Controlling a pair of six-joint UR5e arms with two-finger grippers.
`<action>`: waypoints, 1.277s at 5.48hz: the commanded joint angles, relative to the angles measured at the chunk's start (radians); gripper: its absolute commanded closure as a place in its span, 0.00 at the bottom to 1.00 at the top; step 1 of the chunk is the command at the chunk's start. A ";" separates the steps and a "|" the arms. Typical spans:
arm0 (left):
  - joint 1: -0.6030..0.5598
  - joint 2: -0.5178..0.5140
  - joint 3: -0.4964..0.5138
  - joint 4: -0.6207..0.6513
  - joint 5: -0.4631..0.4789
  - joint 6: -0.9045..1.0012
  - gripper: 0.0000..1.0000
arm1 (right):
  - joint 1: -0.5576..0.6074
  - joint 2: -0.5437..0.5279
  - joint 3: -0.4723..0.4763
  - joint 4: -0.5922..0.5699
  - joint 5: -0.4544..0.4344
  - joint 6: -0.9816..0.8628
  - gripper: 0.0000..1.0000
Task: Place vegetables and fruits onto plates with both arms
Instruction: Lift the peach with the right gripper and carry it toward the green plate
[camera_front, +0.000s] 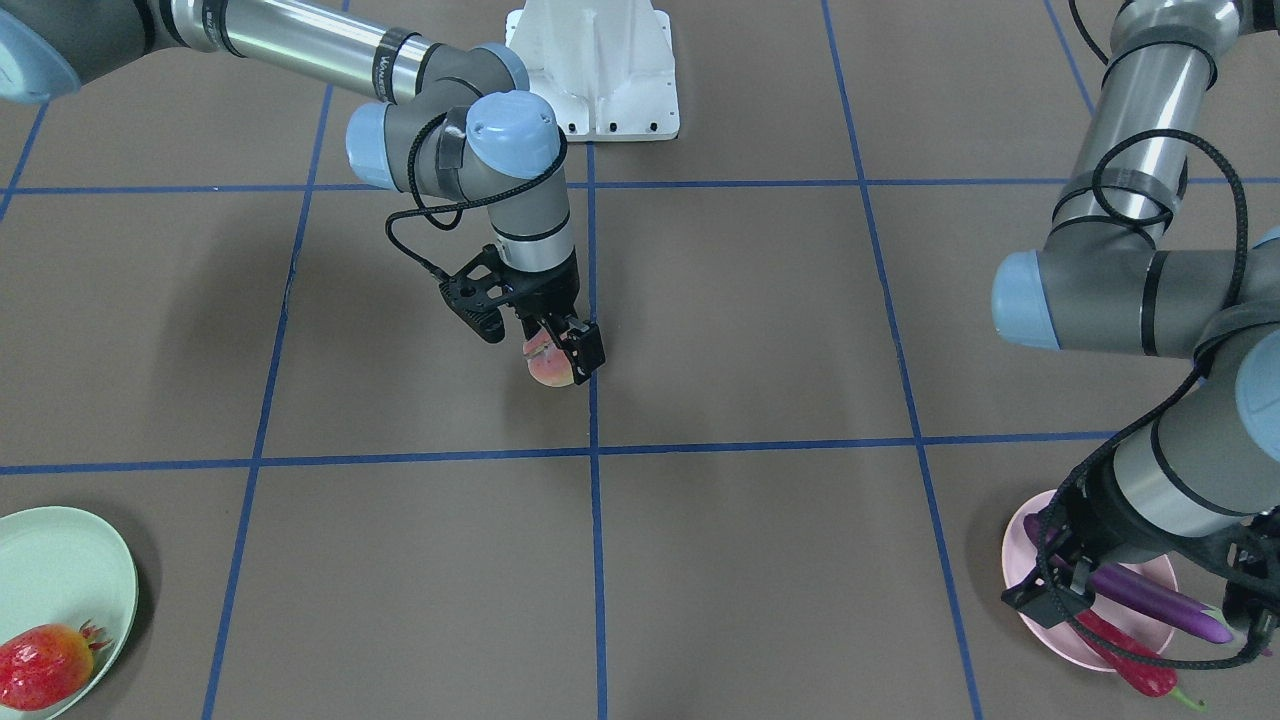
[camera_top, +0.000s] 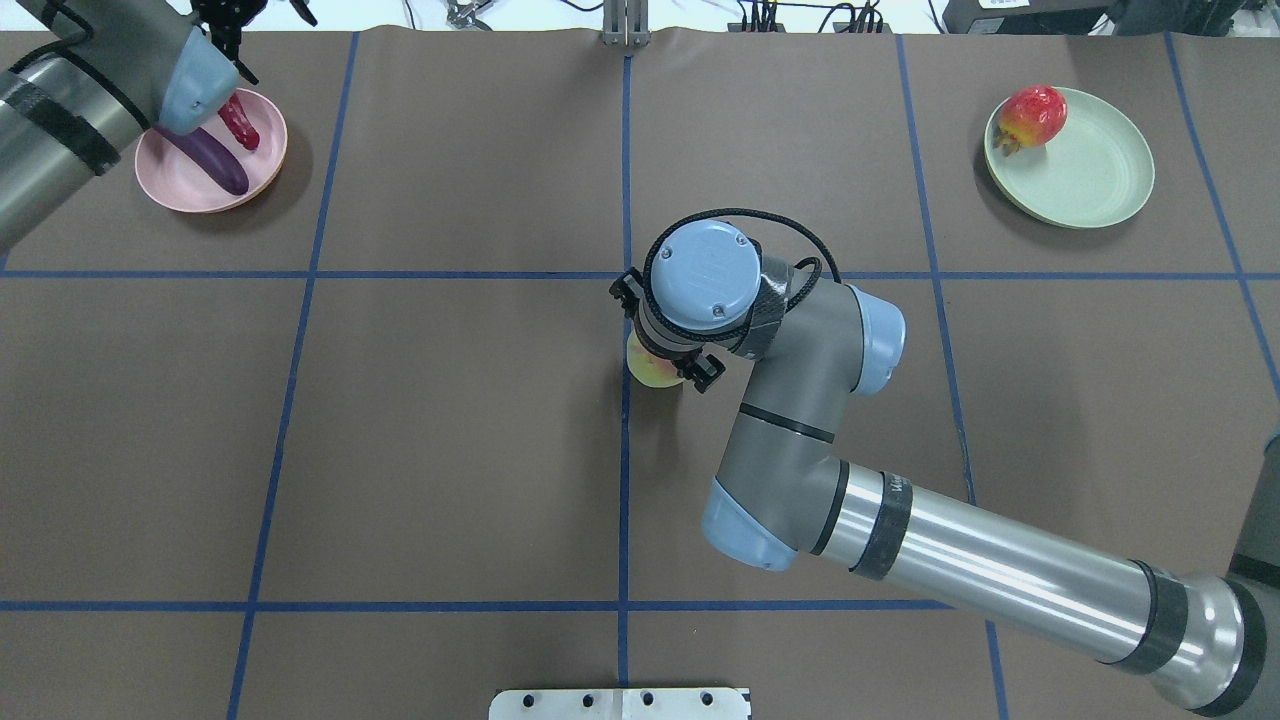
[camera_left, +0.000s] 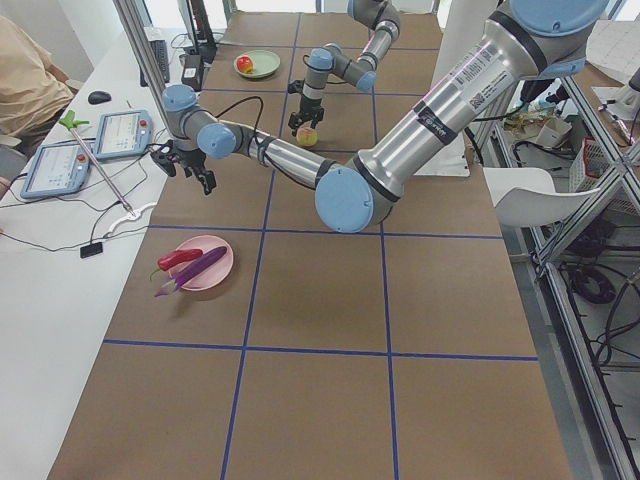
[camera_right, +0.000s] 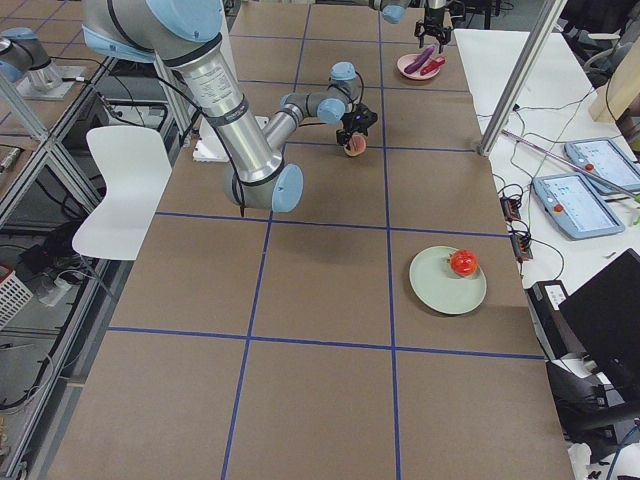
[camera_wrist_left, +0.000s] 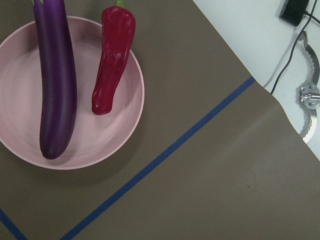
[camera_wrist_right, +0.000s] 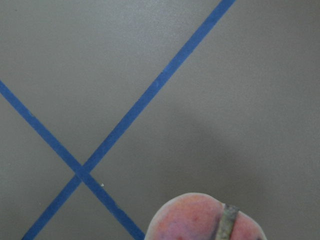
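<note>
Open tabletop (camera_top: 450, 450) between pink plate (camera_top: 178, 190) and mint plate (camera_top: 1090, 170); peach (camera_top: 650, 371) mid-table

Robotics lab: brown-covered bench (camera_left: 310, 290) gridded with blue tape lines (camera_left: 320, 350), blue-grey touchscreen teach pendants (camera_left: 122, 133) on a white side table (camera_left: 50, 330), aluminium frame posts (camera_right: 517, 80).

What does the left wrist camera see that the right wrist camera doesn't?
Only the left wrist view: the pink plate with the eggplant and the chili pepper lying on it, side by side. Only the right wrist view: part of the peach, at the bottom edge. Both: the brown table cover crossed by blue tape lines.
</note>
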 joint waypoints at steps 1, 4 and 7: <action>0.005 -0.001 -0.001 -0.001 -0.002 -0.011 0.00 | 0.001 -0.026 0.035 -0.010 0.010 -0.006 1.00; 0.008 -0.001 -0.001 -0.001 -0.005 -0.012 0.00 | 0.017 -0.039 0.120 -0.089 0.013 -0.033 1.00; 0.008 0.000 -0.041 -0.001 -0.008 -0.012 0.00 | 0.337 -0.088 0.150 -0.249 0.143 -0.394 1.00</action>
